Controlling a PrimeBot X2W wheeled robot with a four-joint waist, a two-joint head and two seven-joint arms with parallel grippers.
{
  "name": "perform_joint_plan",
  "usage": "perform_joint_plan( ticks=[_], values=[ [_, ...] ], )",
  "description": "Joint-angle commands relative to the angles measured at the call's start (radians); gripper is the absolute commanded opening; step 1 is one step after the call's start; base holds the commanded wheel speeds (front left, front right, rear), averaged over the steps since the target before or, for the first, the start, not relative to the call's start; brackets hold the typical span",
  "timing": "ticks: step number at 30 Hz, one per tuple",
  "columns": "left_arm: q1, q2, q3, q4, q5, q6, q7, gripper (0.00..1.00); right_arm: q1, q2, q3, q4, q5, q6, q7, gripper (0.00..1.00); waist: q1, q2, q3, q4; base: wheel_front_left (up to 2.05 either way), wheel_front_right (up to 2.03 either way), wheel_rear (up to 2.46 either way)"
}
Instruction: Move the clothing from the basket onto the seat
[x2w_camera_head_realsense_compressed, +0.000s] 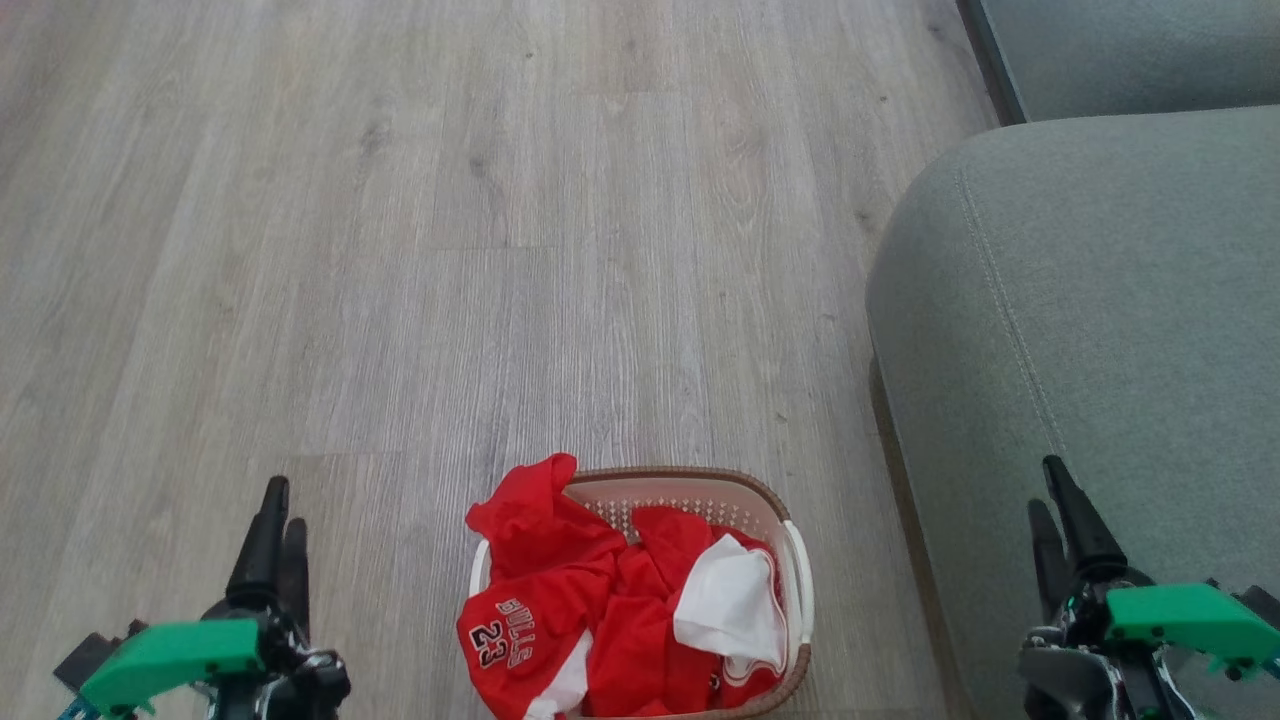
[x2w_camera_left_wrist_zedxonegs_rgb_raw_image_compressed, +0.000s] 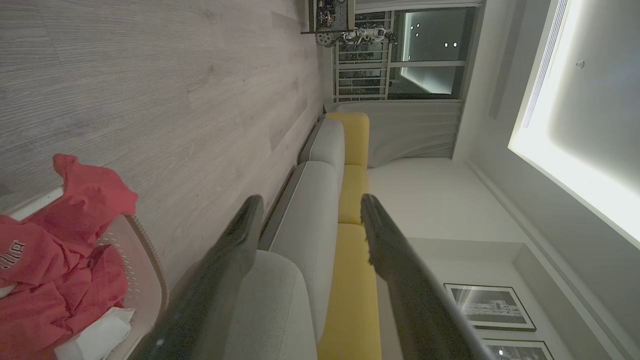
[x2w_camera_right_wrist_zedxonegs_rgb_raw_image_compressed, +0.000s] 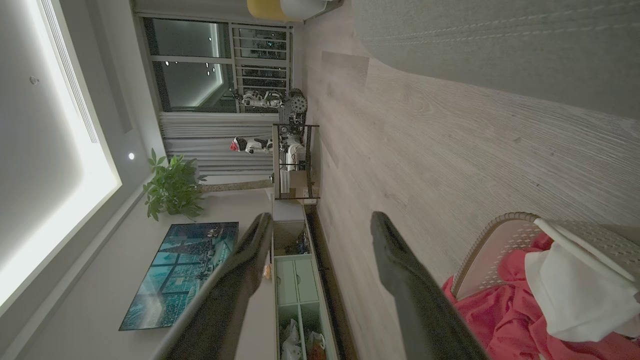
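The clothing (x2w_camera_head_realsense_compressed: 590, 610) sits in the basket (x2w_camera_head_realsense_compressed: 700, 475) on the floor, between my 2 grippers. It's to the right of my left gripper (x2w_camera_head_realsense_compressed: 283, 520) & closer to it. My right gripper (x2w_camera_head_realsense_compressed: 1055, 510) is by the seat (x2w_camera_head_realsense_compressed: 1100, 300). Both arms are low, fingers pointing fwd, spread apart, holding nothing.

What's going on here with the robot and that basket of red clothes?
A two-armed robot is set to move laundry but hasn't picked anything up. The clothing, red and white with a BULLS 23 jersey, is piled in the basket on the wood floor, one piece draped over the rim. The left gripper and right gripper hang open on either side, holding nothing. No clothing has reached the seat on the robot's right yet.
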Motion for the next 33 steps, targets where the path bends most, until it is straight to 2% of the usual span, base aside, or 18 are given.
perform_joint_plan(
  ticks=[1, 9, 18, 33],
  values=[
    [-0.049, 0.018, -0.001, -0.049, 0.022, -0.001, -0.014, 1.0, -0.044, -0.008, 0.009, -0.049, -0.017, 0.0, -0.012, 1.0, 0.0, 0.0, 0.0, 0.0, 0.0, 0.0, 0.0],
    [-0.052, 0.026, -0.013, -0.07, 0.077, 0.002, -0.037, 1.0, -0.046, -0.008, 0.027, -0.079, -0.073, 0.0, -0.033, 1.0, 0.0, 0.0, -0.001, 0.002, 0.0, 0.0, 0.0],
    [-0.055, 0.035, -0.025, -0.097, 0.185, 0.009, -0.065, 1.0, -0.048, -0.008, 0.047, -0.105, -0.195, 0.0, -0.06, 1.0, 0.0, 0.0, 0.0, 0.004, 0.0, 0.0, 0.0],
    [-0.056, 0.055, -0.055, -0.149, 0.479, 0.011, -0.11, 1.0, -0.053, -0.014, 0.093, -0.142, -0.447, 0.0, -0.104, 1.0, 0.0, 0.0, 0.0, 0.009, 0.0, 0.0, 0.0]
  ],
)
